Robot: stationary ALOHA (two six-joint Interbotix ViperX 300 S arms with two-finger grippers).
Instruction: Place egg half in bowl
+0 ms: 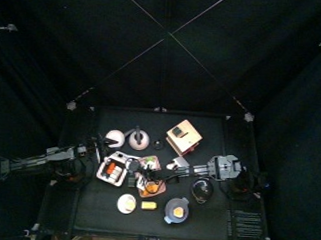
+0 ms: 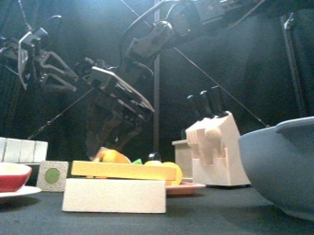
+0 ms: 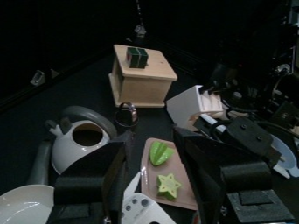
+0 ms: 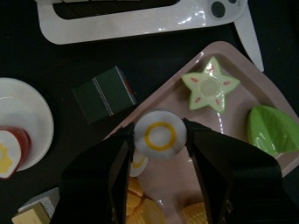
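The egg half (image 4: 160, 136) is held between my jaws, above the pink board (image 4: 251, 96), cut face up so the yellow centre looks straight at my wrist camera. Its outline is only slightly oval. As far as I can judge, the long axis runs across from one jaw to the other, but it is too near round to be sure.

I am the right gripper (image 4: 162, 149). My jaws stand wide, one on each side of the egg half, gripping it. A star slice (image 4: 211, 85) and a green leaf (image 4: 271, 129) lie further in on the board, and a white plate (image 4: 24, 105) sits off it.

The risks I see:
- The piece looks smooth and rounded underneath, so a squeeze may pop it out or tip it yolk-down.
- It is so near the edge that a nudge from one jaw could slide it onto the table.
- The bowl (image 1: 177, 210) stands near the table's front, apart from the board, so a loose hold could drop the piece on the way.

The left gripper (image 3: 158, 153) hovers at the table's left side, jaws spread.
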